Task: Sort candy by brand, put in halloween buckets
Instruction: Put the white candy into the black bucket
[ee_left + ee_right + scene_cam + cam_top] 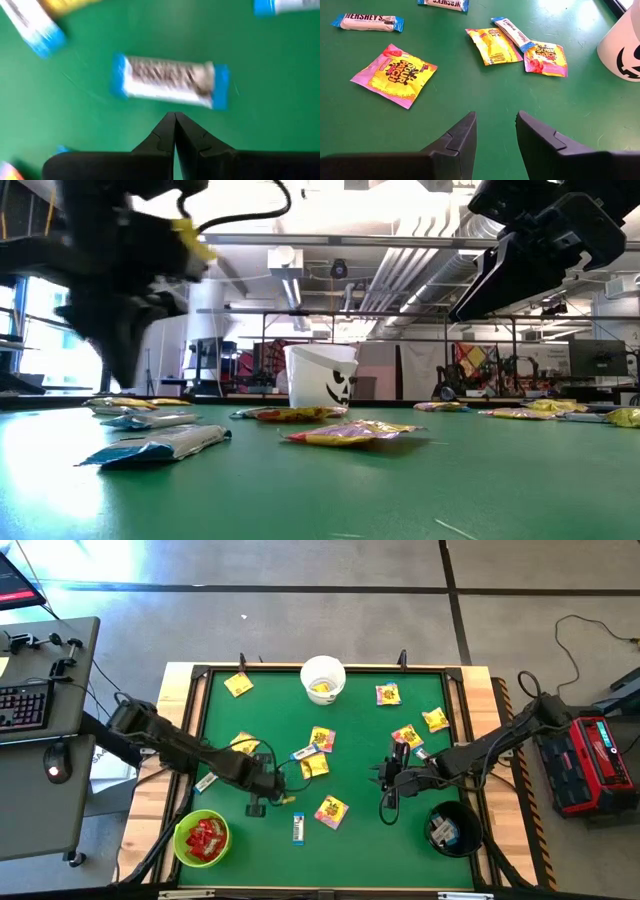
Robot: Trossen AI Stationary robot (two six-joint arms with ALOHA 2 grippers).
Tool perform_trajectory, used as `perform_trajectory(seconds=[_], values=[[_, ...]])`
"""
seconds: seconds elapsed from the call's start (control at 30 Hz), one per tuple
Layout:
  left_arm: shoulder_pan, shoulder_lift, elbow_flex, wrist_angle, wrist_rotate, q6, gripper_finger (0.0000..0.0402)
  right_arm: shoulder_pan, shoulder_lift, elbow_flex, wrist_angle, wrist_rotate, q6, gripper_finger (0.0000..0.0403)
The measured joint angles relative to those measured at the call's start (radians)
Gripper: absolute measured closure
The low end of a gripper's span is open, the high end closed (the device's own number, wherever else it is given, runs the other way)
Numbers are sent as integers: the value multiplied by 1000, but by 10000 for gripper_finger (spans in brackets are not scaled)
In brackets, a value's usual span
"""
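I see candy spread over the green table (220, 720). A white-and-blue bar (298, 828) lies flat near the front, and a yellow packet (331, 811) lies just beside it, not touching. More yellow packets sit in the middle (322, 738) and toward the right side (435, 719), and one (238, 684) lies alone at the back left. Another thin bar (305, 752) lies in the middle next to a yellow packet. The white bucket (323, 678) stands at the back middle with something yellow inside. The green bucket (201, 839) is at the front left and holds red packets (206, 835). The black bucket (451, 828) is at the front right, and I see a bit of white and blue in it. My left gripper (174, 131) hangs above the table near the front bar, its two fingers pressed together with nothing between them. My right gripper (495, 131) hangs over bare table on the right, well to the left of the black bucket and farther back, with its fingers apart and nothing in them. From its wrist view, a yellow packet (394, 74) lies ahead of it on the table.
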Motion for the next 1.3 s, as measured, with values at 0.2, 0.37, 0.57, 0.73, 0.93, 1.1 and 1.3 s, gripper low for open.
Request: perform_trajectory(seconds=[0.2,0.37,0.57,0.73,0.93,1.1,1.3], values=[[-51,53,0,13,-19,-48,401,0,0,0,-1,-42,8,277],[-49,115,0,42,-68,-48,401,-10,8,0,-9,-146,53,277],[-42,143,0,100,-85,-27,401,-16,20,0,-24,-166,53,301],[-37,148,1,242,-103,-2,402,-13,21,0,-21,-158,49,374],[-24,188,1,353,-104,47,402,-13,21,0,-21,-158,48,387],[-10,217,2,386,-108,67,401,-13,22,0,-15,-175,52,390],[-20,172,33,305,-141,74,401,-13,22,0,-14,-175,54,397]])
